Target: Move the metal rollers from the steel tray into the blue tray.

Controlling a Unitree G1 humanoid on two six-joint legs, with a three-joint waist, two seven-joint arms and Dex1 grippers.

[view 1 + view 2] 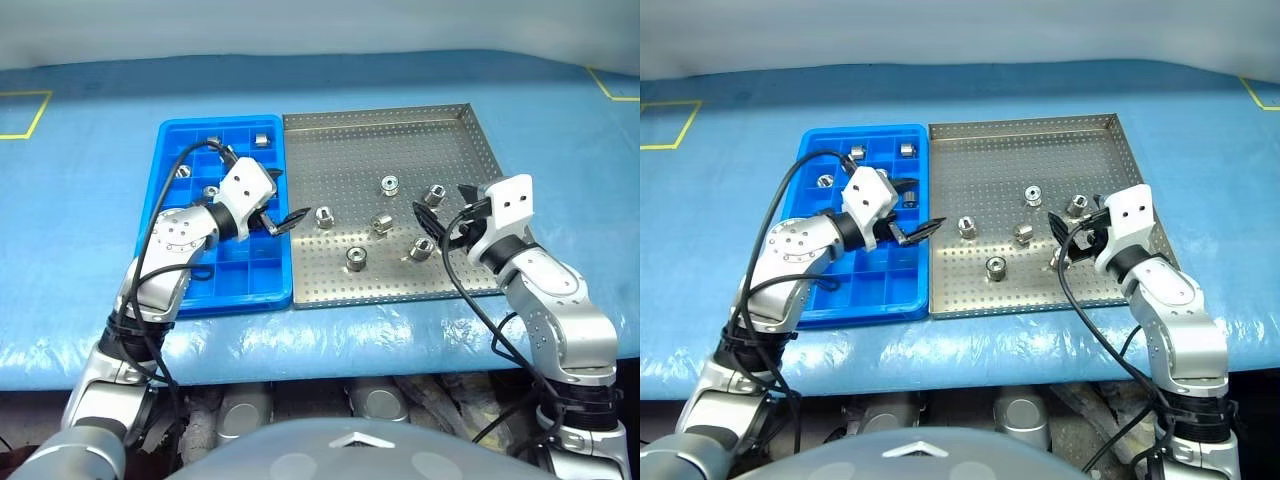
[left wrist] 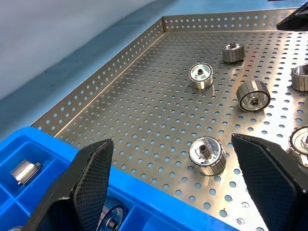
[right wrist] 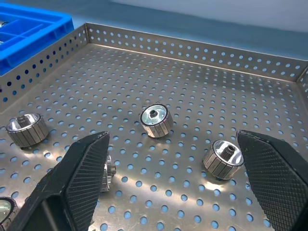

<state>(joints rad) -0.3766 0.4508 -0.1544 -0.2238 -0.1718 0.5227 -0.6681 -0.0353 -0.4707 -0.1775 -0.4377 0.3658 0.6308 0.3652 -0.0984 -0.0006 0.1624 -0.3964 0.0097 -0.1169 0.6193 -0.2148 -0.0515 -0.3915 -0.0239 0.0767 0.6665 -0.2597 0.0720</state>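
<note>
Six metal rollers [image 1: 325, 216] are left loose on the steel tray [image 1: 340, 160]; both grippers, left gripper [image 1: 283, 222] and right gripper [image 1: 428, 218], are held wide open and empty, so a roller could be knocked rolling by a misaligned finger.

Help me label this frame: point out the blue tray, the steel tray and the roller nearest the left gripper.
blue tray [image 1: 172, 172]: left eye view, on its left rim.
steel tray [image 1: 330, 150]: left eye view, on bare perforated floor.
roller nearest the left gripper [image 1: 325, 216]: left eye view, on its top face.
</note>
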